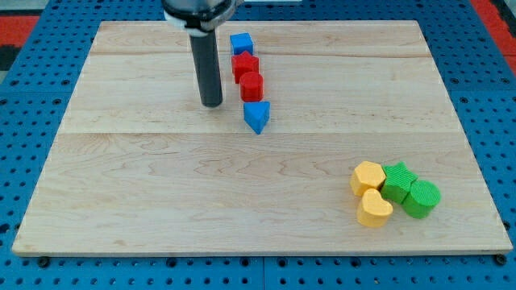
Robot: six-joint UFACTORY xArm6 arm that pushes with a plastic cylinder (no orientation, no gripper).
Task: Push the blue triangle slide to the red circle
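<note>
One blue triangle [256,116] touches the red circle [251,86]; light, rigid, likely slides easily. Rod end effector holds nothing; my tip [211,104] stands left, apart; push its flat side

A pale wooden board [242,193] lies on blue pegboard [32,48].

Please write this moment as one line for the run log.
my tip left of red circle | blue triangle touching red circle | not contacting blocks
</note>
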